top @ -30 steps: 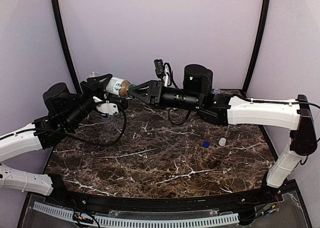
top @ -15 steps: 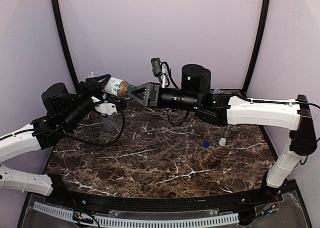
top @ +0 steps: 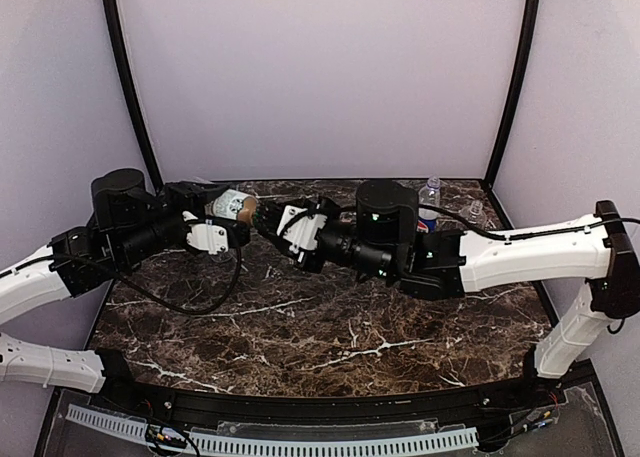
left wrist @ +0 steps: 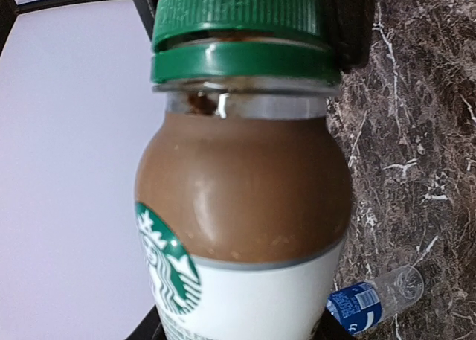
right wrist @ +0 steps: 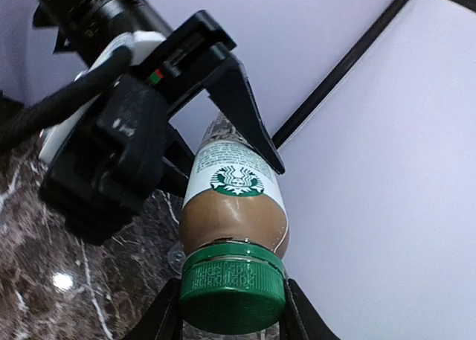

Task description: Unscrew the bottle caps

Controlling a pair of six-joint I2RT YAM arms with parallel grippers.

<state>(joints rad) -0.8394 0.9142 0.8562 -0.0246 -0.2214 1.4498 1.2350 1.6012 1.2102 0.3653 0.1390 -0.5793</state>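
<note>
**While one claw holds the bottle, the other grips its cap**

Where the two arms meet above the far left of the dark marble-patterned desk (top: 300, 327), a short clear plastic bottle (left wrist: 238, 199) of brown drink hangs in the air, lying roughly level and well off the surface. Its white label carries a round green emblem. The left claw (top: 226, 215) is pinching the bottle around its labelled body, with a black finger on either side. The bottle's neck points toward the right arm, and on it sits a ribbed, round green cap (right wrist: 232, 288) of plastic. The right claw (top: 268, 221) is closed on that green cap, with its fingers (right wrist: 162, 319) pressed to opposite flanks of it, as the right wrist view shows. From the left wrist view a thin dark gap shows between the cap's lower edge and the green ring (left wrist: 242, 63) beneath it, with a smear of brown on the clear neck below the ring. Down on the desk, past the held bottle, a small clear blue-labelled bottle (left wrist: 374, 299) stands upright. Near the far right corner a small clear upright bottle (top: 430, 195) with a blue and red label stands just behind the right arm.
</note>
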